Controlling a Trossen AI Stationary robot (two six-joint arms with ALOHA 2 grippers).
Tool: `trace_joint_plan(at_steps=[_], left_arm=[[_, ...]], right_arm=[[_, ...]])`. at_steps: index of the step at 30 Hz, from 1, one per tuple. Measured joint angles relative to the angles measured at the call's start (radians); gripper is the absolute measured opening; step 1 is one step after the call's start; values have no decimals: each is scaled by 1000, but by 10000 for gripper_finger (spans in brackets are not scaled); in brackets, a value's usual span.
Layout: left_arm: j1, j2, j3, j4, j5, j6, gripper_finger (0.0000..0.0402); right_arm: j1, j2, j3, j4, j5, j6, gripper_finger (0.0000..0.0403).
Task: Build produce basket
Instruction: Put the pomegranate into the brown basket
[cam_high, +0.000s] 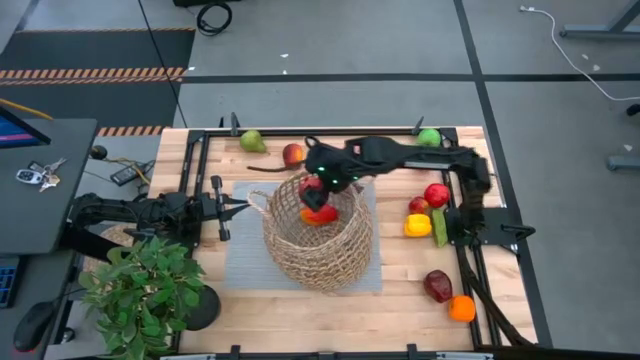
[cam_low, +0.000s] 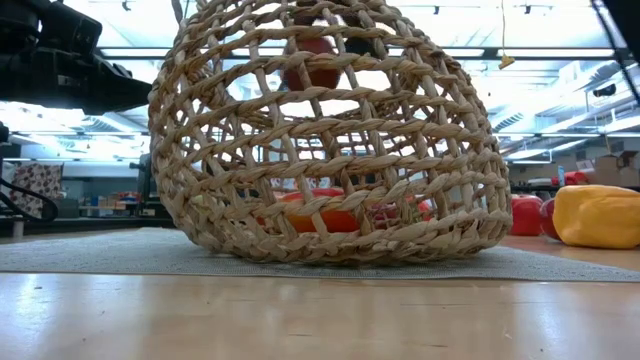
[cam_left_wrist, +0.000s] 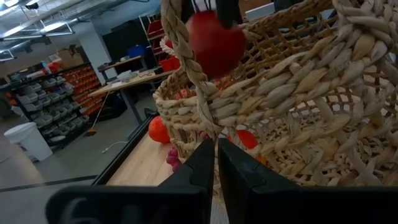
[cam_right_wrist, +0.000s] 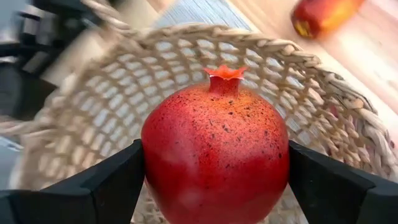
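The pomegranate (cam_right_wrist: 214, 155) sits clamped in my right gripper (cam_right_wrist: 214, 177), directly above the basket (cam_high: 318, 240) mouth, so release means straight down. My left gripper (cam_high: 238, 207) pinches the basket's handle (cam_left_wrist: 198, 93).

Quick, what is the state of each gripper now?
Left gripper: shut on the basket handle.
Right gripper: holding a pomegranate over the basket.

Wooden table (cam_high: 300, 310), grey mat (cam_high: 245, 255), scattered produce (cam_high: 428, 210)
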Motion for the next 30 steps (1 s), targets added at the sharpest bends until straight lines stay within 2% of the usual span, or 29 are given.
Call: trace_joint_plan(at_steps=[6,12,20,30], left_arm=[[0,0,0,0,0,0,35],[0,0,0,-1,0,0,32],[0,0,0,0,0,0,29],[0,0,0,-1,0,0,34]], right_arm=[[-26,145,168,-114,-100,-12,360],[-26,240,234,-192,-183,-16,360],[-21,302,234,-334,-169,-19,360],[4,352,233,-367,-157,-35,360]])
